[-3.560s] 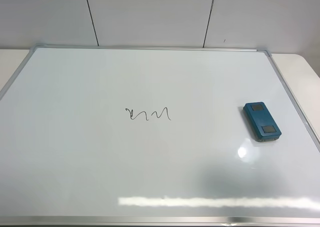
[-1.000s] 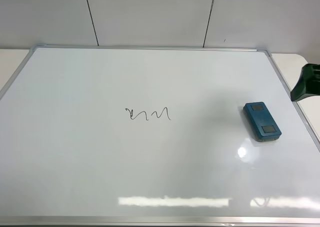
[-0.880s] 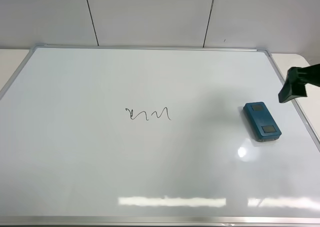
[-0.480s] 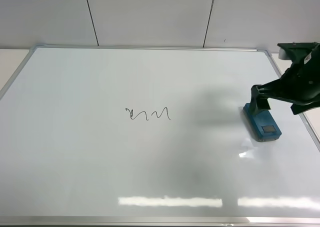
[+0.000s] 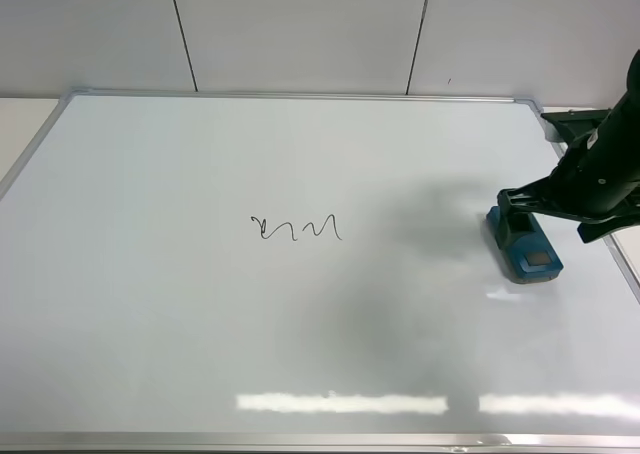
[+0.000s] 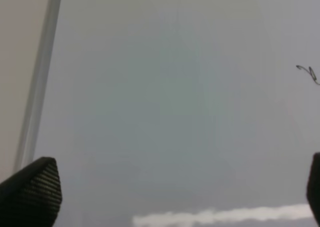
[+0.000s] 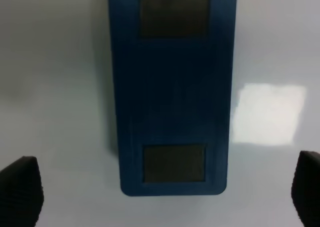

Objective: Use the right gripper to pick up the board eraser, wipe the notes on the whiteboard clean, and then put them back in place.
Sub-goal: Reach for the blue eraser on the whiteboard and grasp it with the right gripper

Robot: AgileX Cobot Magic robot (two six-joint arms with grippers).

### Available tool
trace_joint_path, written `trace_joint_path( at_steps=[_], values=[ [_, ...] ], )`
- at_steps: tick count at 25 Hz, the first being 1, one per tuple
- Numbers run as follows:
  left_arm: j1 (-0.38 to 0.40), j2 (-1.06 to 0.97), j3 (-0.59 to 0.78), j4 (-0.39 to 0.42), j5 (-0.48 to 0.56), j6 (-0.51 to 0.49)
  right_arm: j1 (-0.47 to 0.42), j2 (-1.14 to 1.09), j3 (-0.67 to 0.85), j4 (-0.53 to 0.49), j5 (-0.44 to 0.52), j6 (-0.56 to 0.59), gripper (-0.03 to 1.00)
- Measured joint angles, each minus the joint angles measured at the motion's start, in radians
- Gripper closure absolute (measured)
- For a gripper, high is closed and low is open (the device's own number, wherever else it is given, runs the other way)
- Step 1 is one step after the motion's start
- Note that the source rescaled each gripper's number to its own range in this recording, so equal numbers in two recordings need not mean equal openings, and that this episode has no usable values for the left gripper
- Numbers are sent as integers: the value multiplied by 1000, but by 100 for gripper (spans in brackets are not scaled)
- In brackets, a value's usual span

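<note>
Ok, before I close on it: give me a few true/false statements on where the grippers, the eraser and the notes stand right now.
1. The right gripper is open, with the board eraser between its fingers. True.
2. The board eraser is lifted off the whiteboard. False: it lies flat on the whiteboard, not gripped.
3. The notes are wiped away. False: the scribble is intact near the whiteboard's middle.
4. In the high view the board eraser lies near the whiteboard's right edge. True.
5. The left gripper holds a marker. False: it is open and empty above the whiteboard.
</note>
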Motion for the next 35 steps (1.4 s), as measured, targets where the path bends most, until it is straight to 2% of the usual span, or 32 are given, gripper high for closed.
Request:
trace_joint_path(
  at_steps=[8, 14, 29, 30, 31, 33, 34, 35],
  values=[
    [0, 0, 0, 0, 0, 0, -3, 103, -21, 1, -44, 5, -3],
    [0, 0, 0, 0, 0, 0, -3, 136, -72, 0, -53, 4, -3],
    [0, 0, 0, 0, 0, 0, -3, 173, -73, -11, -55, 4, -3],
    [0, 0, 0, 0, 0, 0, -3, 173, -73, -12, -52, 4, 5],
    [0, 0, 0, 0, 0, 0, -3, 173, -73, -12, -50, 8, 27],
    [0, 0, 0, 0, 0, 0, -3, 173, -73, -11, -45, 24, 97],
    [0, 0, 0, 0, 0, 0, -3, 173, -73, -14, -44, 38, 89],
    [0, 0, 0, 0, 0, 0, -3, 173, -73, -17, -42, 53, 93]
  ],
)
